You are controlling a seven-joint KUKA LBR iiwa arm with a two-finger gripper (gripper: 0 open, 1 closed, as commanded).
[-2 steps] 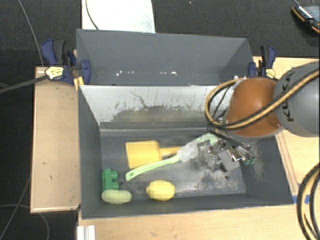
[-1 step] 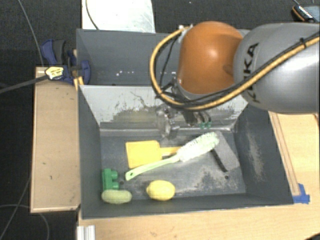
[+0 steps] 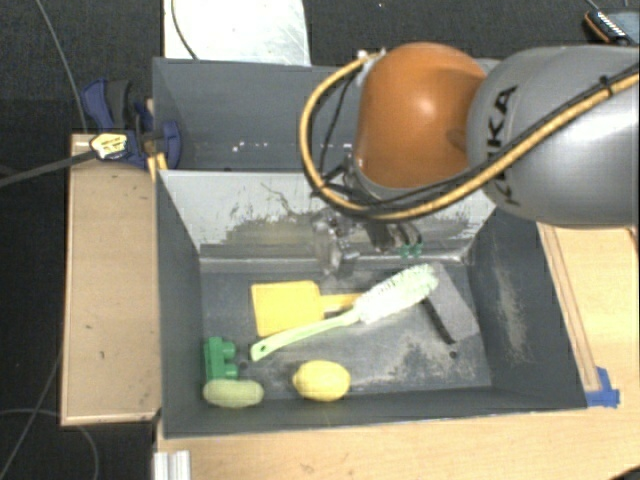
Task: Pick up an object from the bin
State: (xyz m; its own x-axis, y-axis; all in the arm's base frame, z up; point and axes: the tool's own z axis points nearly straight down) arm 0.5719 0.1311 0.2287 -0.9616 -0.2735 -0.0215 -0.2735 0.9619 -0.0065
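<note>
Orange dome cover [image 3: 420,118] on the wrist nearest the lens; grey arm [image 3: 570,138] extending from it toward view right; yellow-and-black cable [image 3: 320,118] looped round the cover's left side.

End effector [image 3: 345,246] just under the cover's lower-left edge, low over the back of the bin [image 3: 520,298] floor, close to the rear wall. Opening: cannot tell, mostly hidden by the cover. Hold on anything: likewise not readable.

Outward from the end effector:

- Pale green brush [image 3: 350,318], closest item. White bristle head just below and right of the end effector, near it; contact not readable. Handle running down and to the left, flat on the floor.
- Flat yellow square pad [image 3: 283,306], just below and left of the end effector. Brush handle lying along its lower edge, meeting it at the lower-right corner.
- Wide flat grey block with a dark edge, below and to the right, beside the bristle head on its far side, lying at a slant.
- Yellow oval piece [image 3: 321,380], lemon-like, well below the end effector, by the front wall, apart from the brush handle.
- Green block [image 3: 218,356] and pale green oval piece [image 3: 233,394], farthest off, down and left in the front-left corner; block just behind the oval, the two close together.
</note>
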